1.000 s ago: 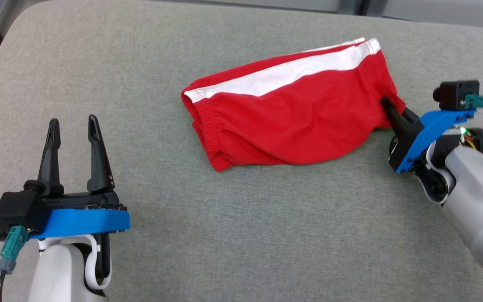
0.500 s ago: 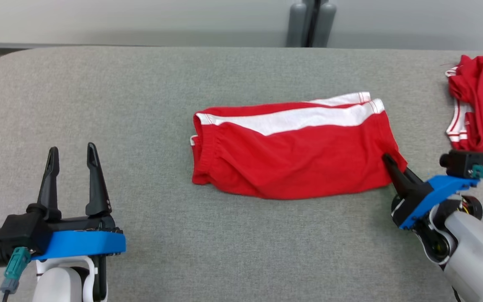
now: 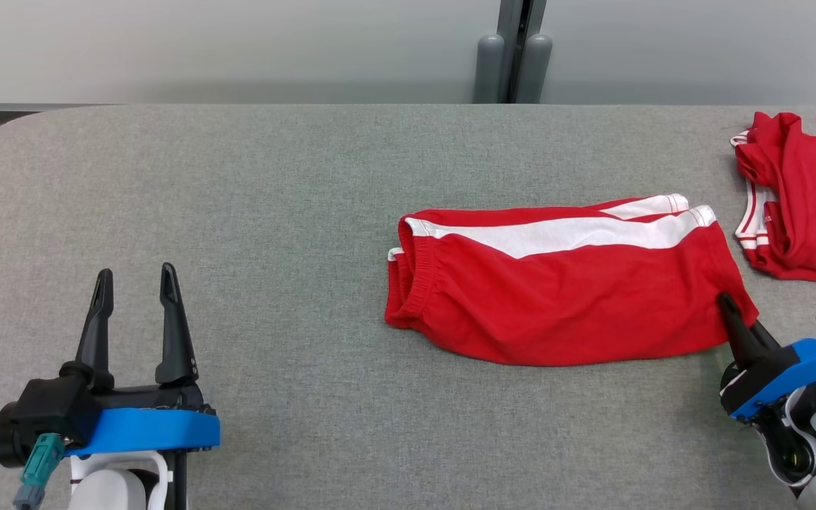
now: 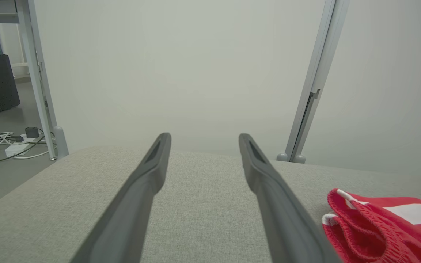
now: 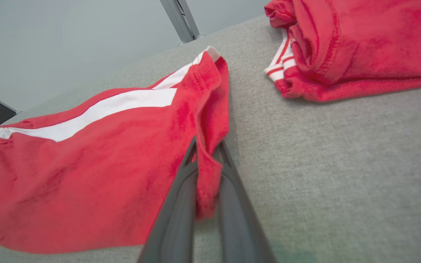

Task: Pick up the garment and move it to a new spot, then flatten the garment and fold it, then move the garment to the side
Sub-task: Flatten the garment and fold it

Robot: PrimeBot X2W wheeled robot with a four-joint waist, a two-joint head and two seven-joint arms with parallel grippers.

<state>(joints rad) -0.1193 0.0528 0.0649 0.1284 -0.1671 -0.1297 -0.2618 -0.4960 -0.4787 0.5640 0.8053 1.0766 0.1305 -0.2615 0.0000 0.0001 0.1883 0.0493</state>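
Right jaws clench garment (image 5: 86, 164) hem (pinch plain in wrist view); left jaws spread empty.

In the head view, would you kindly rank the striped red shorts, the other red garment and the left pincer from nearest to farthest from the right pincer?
1. striped red shorts: their right corner is pinched in the right pincer.
2. other red garment: just behind, at the table's right edge.
3. left pincer: open, far across at the lower left.

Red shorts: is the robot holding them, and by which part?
The right tool pinches the red shorts at their near right corner; the left tool is open, empty.
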